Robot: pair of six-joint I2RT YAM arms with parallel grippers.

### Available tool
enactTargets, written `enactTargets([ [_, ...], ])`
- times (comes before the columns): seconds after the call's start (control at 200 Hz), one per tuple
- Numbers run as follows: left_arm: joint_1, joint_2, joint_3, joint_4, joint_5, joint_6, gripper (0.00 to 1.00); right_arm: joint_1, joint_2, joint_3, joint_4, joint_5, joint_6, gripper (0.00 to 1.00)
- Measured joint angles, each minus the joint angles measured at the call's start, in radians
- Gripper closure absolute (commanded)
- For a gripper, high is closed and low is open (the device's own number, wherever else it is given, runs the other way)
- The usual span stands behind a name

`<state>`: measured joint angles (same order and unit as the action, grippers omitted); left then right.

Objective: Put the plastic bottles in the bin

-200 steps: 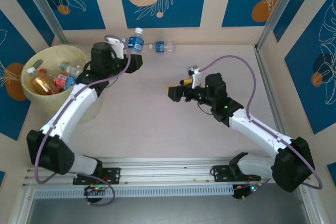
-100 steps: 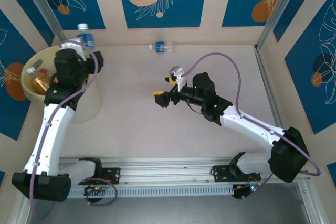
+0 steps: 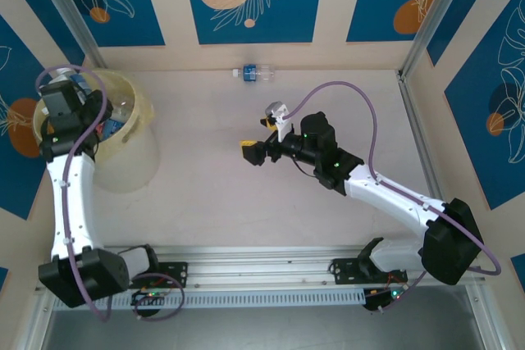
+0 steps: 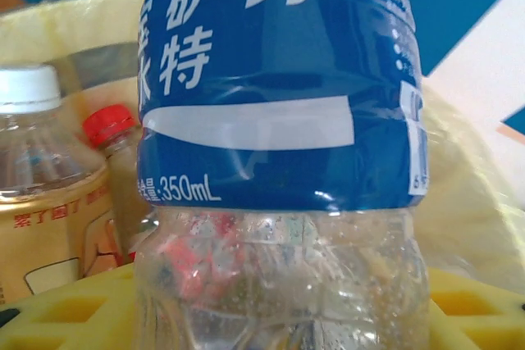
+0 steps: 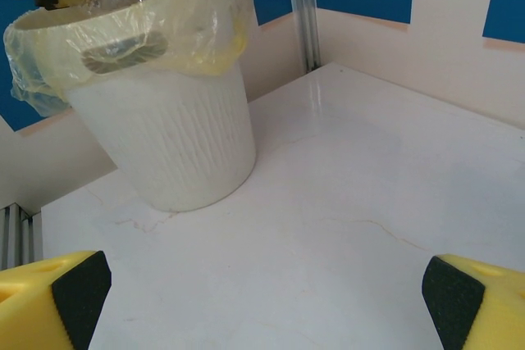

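My left gripper (image 3: 69, 90) hangs over the far left side of the pale-yellow bin (image 3: 131, 161), shut on a clear bottle with a blue label (image 4: 279, 120). Its yellow fingers (image 4: 51, 317) show at the bottle's lower sides. Inside the lined bin lie several bottles, among them a white-capped one with an orange label (image 4: 37, 194) and a red-capped one (image 4: 111, 133). Another blue-labelled bottle (image 3: 256, 73) lies on its side near the back wall. My right gripper (image 3: 261, 142) is open mid-table with nothing between its fingers (image 5: 61, 297), facing the bin (image 5: 168, 129).
A metal post (image 3: 431, 18) and rail border the table on the right, and another post (image 3: 66, 10) stands behind the bin. Patterned walls close in the back and sides. Bare tabletop (image 5: 328, 227) stretches between my right gripper and the bin.
My left arm has swung left from the back of the table, carrying the blue-labelled bottle over the bin. My right arm shifted left earlier and has since held still.
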<state>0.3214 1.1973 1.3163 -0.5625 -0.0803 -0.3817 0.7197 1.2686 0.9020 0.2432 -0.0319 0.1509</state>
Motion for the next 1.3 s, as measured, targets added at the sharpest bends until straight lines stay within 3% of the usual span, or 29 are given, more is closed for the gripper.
enactTargets([
  [0.16,0.021,0.090,0.055,-0.024,0.040,-0.044,0.34,0.000,0.000,0.000,-0.005,0.006,0.000,0.00],
  [0.275,0.021,0.137,0.105,-0.035,0.061,-0.078,0.04,0.000,0.000,0.000,-0.006,0.010,0.000,0.00],
  [0.305,0.021,0.144,0.114,-0.033,0.071,-0.085,0.00,0.000,0.000,0.000,-0.007,0.011,0.000,0.00],
  [0.65,0.021,0.146,0.153,-0.010,0.135,-0.123,0.00,0.000,0.000,0.000,-0.013,0.035,0.000,0.00],
  [0.95,0.022,0.105,0.128,0.129,0.343,-0.204,0.00,-0.002,0.000,0.000,-0.013,0.052,0.000,0.00],
  [1.055,0.019,0.065,0.125,0.127,0.328,-0.201,0.00,-0.002,0.000,0.000,-0.013,0.052,0.000,0.00],
  [1.3,0.019,-0.049,0.112,0.110,0.161,-0.189,0.00,-0.014,0.000,-0.001,-0.013,0.055,0.000,0.00],
])
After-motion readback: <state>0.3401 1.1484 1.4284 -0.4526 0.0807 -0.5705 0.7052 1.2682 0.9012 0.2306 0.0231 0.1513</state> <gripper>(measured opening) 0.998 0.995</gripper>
